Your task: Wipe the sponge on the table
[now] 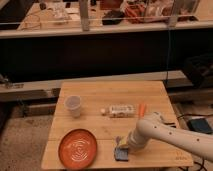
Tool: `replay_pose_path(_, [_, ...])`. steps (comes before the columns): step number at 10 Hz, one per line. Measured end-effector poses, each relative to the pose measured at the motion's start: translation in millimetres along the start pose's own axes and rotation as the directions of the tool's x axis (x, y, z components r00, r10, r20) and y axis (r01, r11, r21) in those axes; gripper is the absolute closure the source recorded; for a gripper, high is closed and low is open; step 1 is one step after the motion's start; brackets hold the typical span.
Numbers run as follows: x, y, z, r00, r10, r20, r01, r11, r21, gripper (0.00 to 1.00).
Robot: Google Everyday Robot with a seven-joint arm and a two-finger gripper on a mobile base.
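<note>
The sponge (120,154), a small flat blue pad, lies near the front edge of the light wooden table (95,125), right of the orange plate. My gripper (123,145) comes in from the right on a white arm and sits directly over the sponge, touching or pressing it. The arm's wrist covers part of the sponge.
An orange plate (78,148) sits front left. A white cup (73,105) stands at mid left. A white labelled bottle (120,110) and a small orange item (142,108) lie mid table. A long cluttered workbench (100,20) runs behind a dark barrier.
</note>
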State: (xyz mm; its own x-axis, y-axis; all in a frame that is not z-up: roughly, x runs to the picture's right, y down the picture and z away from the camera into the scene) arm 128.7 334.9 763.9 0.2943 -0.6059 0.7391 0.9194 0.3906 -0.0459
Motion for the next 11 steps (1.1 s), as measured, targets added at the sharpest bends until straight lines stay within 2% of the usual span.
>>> replay_pose_path(11, [-0.1,2.0,-6.4,1.0,0.002,0.0,-0.002,1.0,-0.003,0.2])
